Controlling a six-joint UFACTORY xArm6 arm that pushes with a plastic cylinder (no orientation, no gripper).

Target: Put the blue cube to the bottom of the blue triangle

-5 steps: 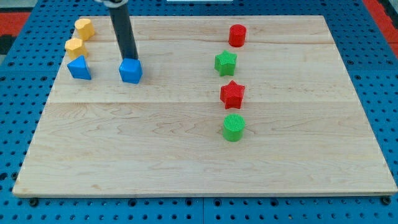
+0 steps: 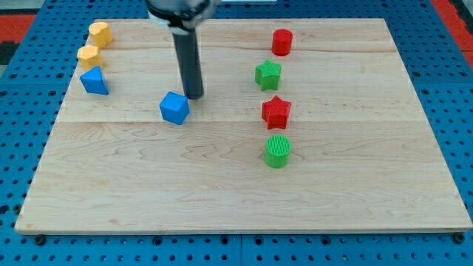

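Half the job remains, I judge: the blue cube (image 2: 174, 108) sits mid-board, well right of the blue triangle (image 2: 94, 80), not below it. My tip (image 2: 194, 97), a jawless rod, seems just beside the cube's far-right corner.

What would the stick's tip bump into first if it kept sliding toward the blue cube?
My tip sits just to the upper right of the blue cube, so the cube comes first, almost at once. Past it, toward the view's lower left, the board looks free.
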